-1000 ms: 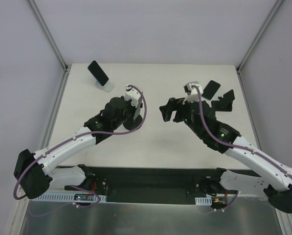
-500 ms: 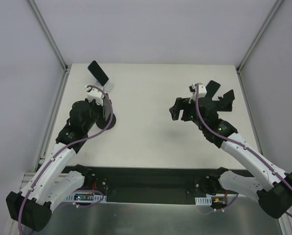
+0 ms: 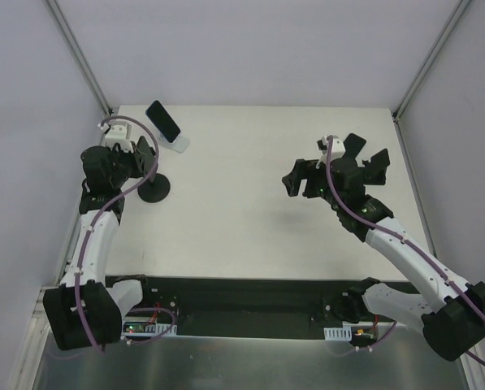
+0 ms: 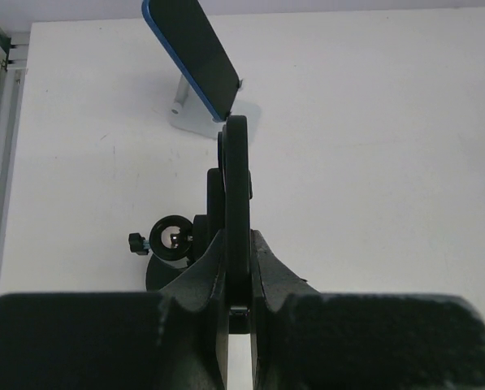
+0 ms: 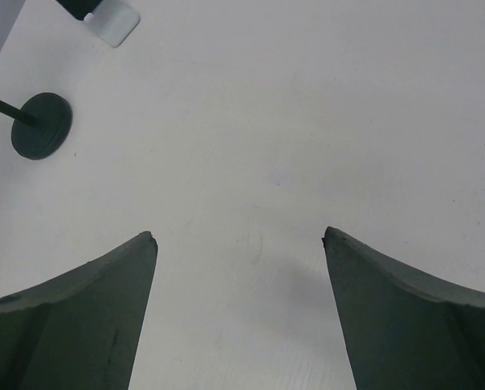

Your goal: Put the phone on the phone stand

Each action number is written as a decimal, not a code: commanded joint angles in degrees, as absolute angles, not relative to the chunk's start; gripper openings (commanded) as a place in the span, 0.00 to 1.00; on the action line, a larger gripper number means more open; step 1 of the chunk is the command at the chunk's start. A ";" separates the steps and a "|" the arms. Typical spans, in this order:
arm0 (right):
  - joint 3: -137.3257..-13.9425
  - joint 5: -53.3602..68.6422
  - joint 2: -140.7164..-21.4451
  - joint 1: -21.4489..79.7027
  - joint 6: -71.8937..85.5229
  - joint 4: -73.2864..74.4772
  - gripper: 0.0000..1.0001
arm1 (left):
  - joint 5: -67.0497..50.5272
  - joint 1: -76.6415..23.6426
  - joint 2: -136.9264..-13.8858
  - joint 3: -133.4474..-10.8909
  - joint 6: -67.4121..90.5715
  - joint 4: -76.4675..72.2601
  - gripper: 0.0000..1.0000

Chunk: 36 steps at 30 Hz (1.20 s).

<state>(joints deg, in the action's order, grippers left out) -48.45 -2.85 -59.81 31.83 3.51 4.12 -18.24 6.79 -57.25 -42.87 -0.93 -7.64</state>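
Observation:
A black phone (image 3: 352, 146) lies flat on the table at the right, just behind my right gripper (image 3: 336, 174), which is open and empty; its view shows only bare table between its fingers (image 5: 104, 313). My left gripper (image 3: 144, 156) is shut on the thin upper plate (image 4: 236, 187) of a black phone stand, whose round base (image 3: 154, 189) is at the left of the table. The gripper (image 4: 237, 244) holds the plate edge-on. The base also shows in the right wrist view (image 5: 41, 124).
A second phone in a blue case (image 3: 162, 120) leans on a white stand (image 3: 178, 144) at the back left, just beyond the black stand's plate (image 4: 192, 53). The table's left edge rail (image 3: 92, 175) runs close beside my left arm.
My left arm has swung from the table's middle to the far left, carrying the black stand with it. My right gripper has shifted slightly right and stays open.

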 commanded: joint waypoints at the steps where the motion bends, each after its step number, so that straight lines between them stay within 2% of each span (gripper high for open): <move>1: -47.47 0.52 -59.15 29.80 2.90 0.62 0.86 | -33.21 11.33 -62.56 -53.15 0.53 -22.24 0.00; 9: -46.32 4.74 -59.67 27.07 3.69 -1.49 0.86 | -46.31 17.14 -76.00 -62.56 0.62 -24.88 0.00; 19: -45.97 7.47 -60.56 24.53 4.57 -2.55 0.86 | -48.86 17.40 -84.19 -70.40 -7.90 -21.89 0.00; 24: -46.49 9.05 -62.40 24.08 5.10 -3.08 0.86 | -52.56 17.49 -88.94 -75.75 -12.56 -13.98 0.00; 31: -46.76 9.58 -63.45 23.64 5.27 -3.34 0.85 | -54.23 17.93 -92.02 -77.08 -16.17 -10.37 0.00; 36: -46.85 10.11 -64.07 23.55 5.54 -3.43 0.85 | -54.93 19.51 -93.52 -73.50 -9.16 -14.30 0.00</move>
